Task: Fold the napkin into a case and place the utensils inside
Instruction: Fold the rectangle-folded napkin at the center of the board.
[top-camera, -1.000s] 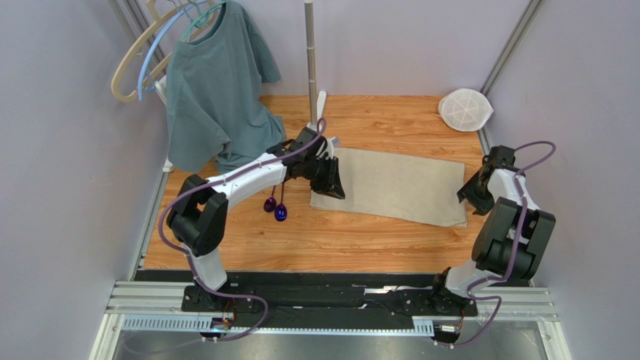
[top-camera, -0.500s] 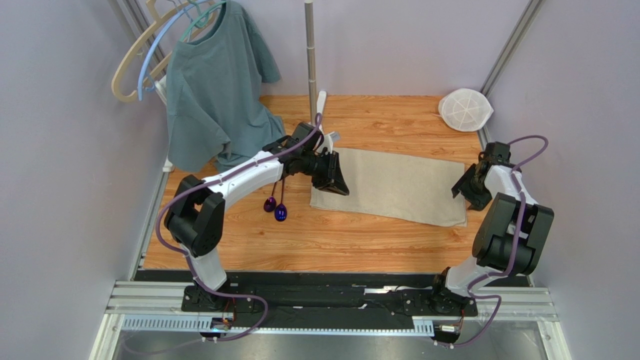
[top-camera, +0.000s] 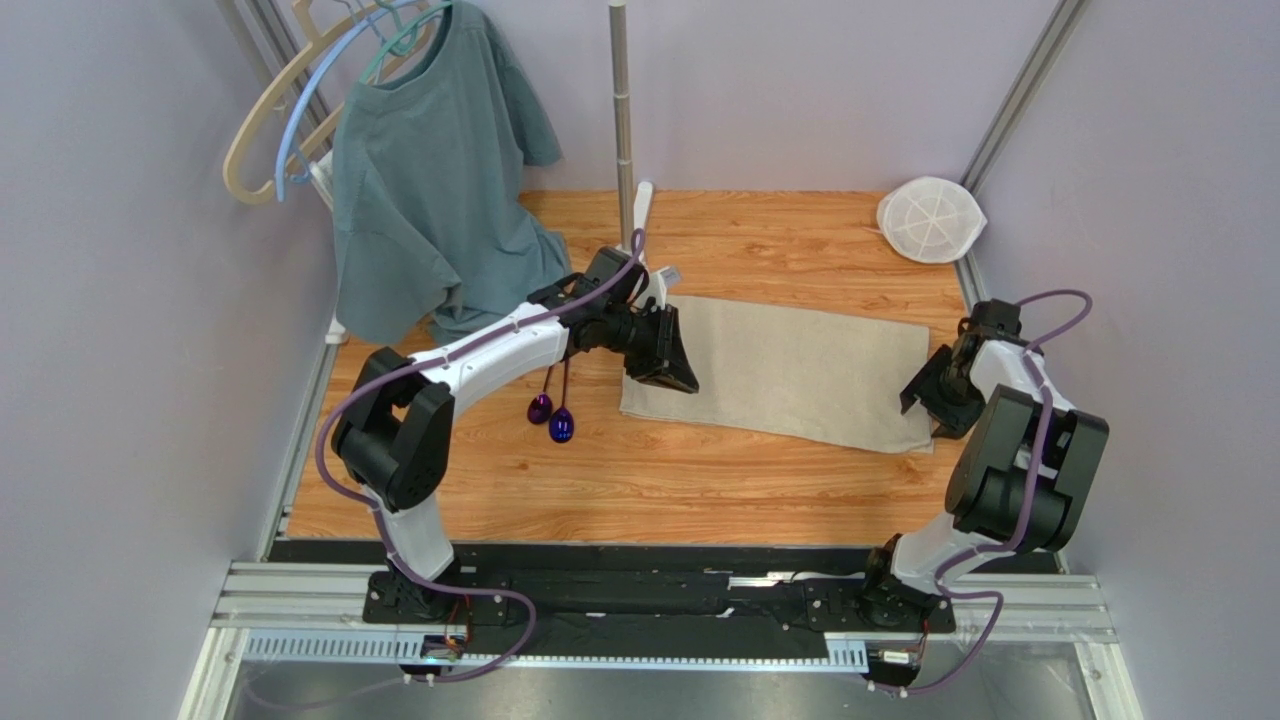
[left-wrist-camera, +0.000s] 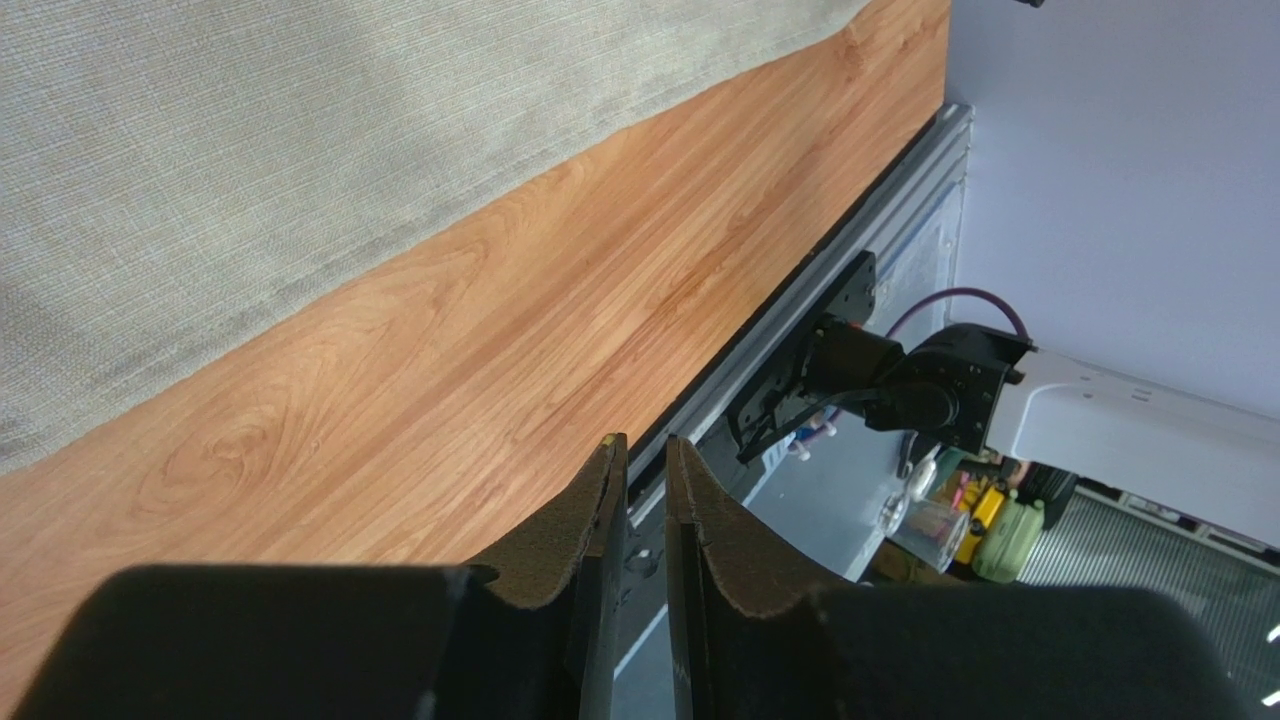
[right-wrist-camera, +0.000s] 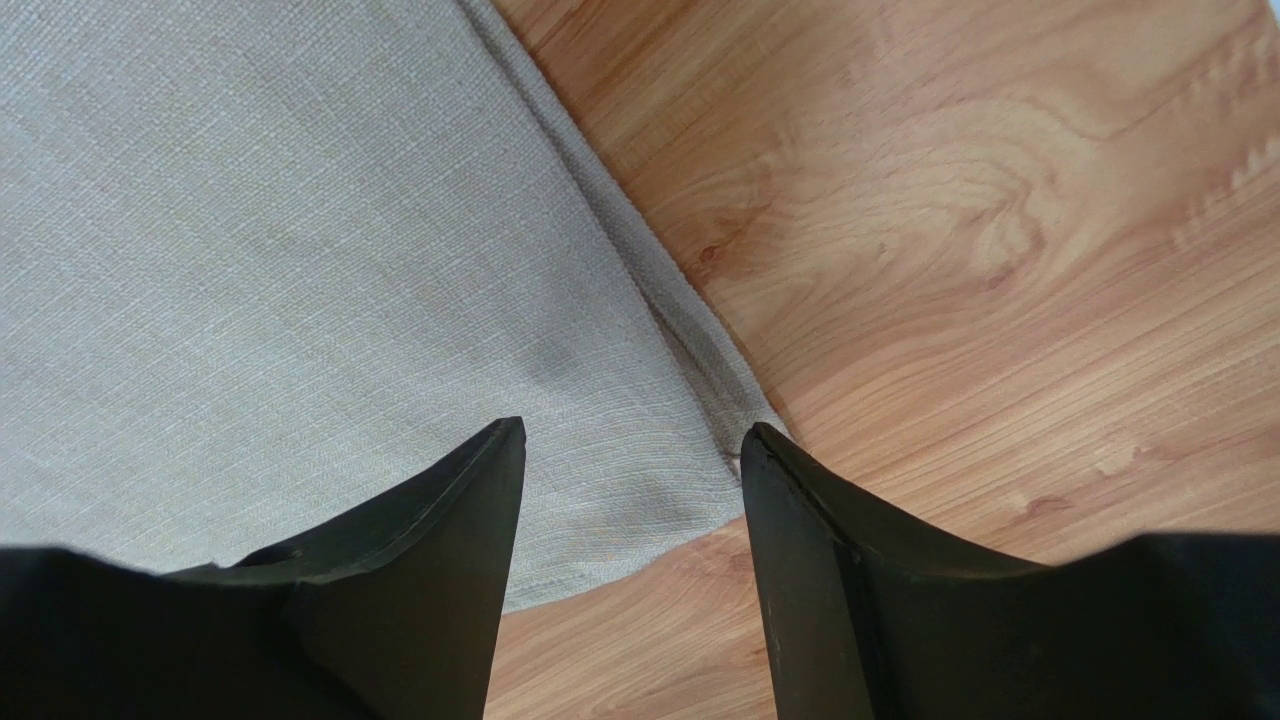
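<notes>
The beige-tan napkin (top-camera: 796, 368) lies flat on the wooden table, folded into a long oblong. My left gripper (top-camera: 673, 360) hovers over its left end. In the left wrist view its jaws (left-wrist-camera: 639, 443) stand only a narrow slit apart with nothing between them, and the napkin (left-wrist-camera: 301, 150) lies beyond. My right gripper (top-camera: 930, 402) is at the napkin's near right corner. In the right wrist view it is open (right-wrist-camera: 631, 432), its fingers straddling that corner of the napkin (right-wrist-camera: 301, 225). Two purple-bowled spoons (top-camera: 550, 416) lie side by side left of the napkin.
A grey-green T-shirt (top-camera: 428, 180) hangs on hangers (top-camera: 278, 113) at the back left, its hem reaching the table behind the left arm. A metal pole (top-camera: 619, 105) stands at the back centre. A white mesh disc (top-camera: 932, 218) sits at the back right corner.
My right gripper has come toward the near right corner of the napkin and its jaws have widened. The left arm shifted slightly at first, then held still.
</notes>
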